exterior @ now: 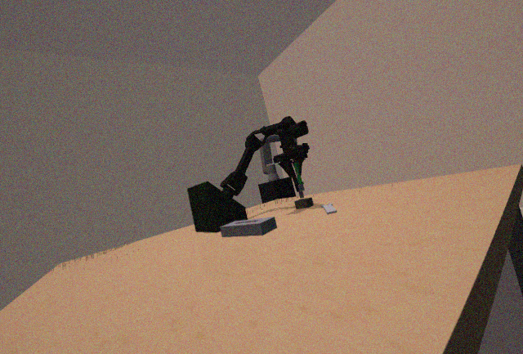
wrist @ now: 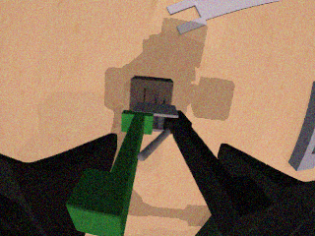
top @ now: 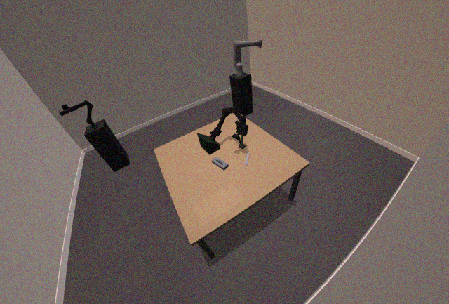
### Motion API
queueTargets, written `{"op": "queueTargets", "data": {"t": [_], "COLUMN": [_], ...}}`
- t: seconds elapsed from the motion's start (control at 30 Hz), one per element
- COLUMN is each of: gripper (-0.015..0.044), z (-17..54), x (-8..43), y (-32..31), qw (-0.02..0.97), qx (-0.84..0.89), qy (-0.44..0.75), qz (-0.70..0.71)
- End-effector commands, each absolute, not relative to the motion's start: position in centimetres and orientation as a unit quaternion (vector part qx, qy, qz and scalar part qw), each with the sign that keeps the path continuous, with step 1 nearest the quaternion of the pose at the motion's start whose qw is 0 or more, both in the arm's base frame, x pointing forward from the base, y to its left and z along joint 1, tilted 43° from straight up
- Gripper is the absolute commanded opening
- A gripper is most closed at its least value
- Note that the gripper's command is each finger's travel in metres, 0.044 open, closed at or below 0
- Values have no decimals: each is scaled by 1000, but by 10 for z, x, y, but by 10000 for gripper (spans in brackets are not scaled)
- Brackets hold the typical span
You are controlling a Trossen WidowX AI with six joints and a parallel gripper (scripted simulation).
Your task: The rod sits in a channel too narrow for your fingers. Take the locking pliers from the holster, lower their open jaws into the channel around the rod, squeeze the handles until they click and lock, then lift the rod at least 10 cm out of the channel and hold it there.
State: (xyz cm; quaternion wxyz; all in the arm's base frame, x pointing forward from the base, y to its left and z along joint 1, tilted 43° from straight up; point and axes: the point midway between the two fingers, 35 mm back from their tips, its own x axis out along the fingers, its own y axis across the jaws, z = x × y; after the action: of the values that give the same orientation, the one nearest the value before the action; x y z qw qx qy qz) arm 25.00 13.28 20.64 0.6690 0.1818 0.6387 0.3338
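My gripper (exterior: pixel 294 163) (wrist: pixel 169 146) is open around the handles of the locking pliers (exterior: pixel 298 172) (wrist: pixel 129 164), one handle green and one black. The pliers point down, with their grey jaw end over the small dark holster (top: pixel 241 145) (exterior: pixel 303 203) (wrist: pixel 152 90). The grey jaw part shows above the holster's top; whether the tips are clear of it I cannot tell. The grey channel block (top: pixel 219 163) (exterior: pixel 247 229) (wrist: pixel 303 143) has a dark slot in its top. It lies apart from the gripper, and the rod inside cannot be made out.
A flat, pale, fork-ended wrench-like piece (top: pixel 247 159) (exterior: pixel 328 208) (wrist: pixel 221 9) lies on the table (top: pixel 217 199) near the holster. The arm's dark base (top: pixel 208 143) (exterior: pixel 213 208) stands close to the channel block. Two other arms stand on pedestals (top: pixel 106 146) (top: pixel 241 92) off the table.
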Motion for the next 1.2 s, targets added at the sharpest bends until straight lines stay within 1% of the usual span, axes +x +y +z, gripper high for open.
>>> {"op": "queueTargets", "data": {"t": [0.0, 1.17], "gripper": [320, 320], "z": [202, 160], "x": [257, 296], "y": [127, 81], "qw": [672, 679], "qx": [179, 167], "qy": [638, 640], "qz": [329, 317]}}
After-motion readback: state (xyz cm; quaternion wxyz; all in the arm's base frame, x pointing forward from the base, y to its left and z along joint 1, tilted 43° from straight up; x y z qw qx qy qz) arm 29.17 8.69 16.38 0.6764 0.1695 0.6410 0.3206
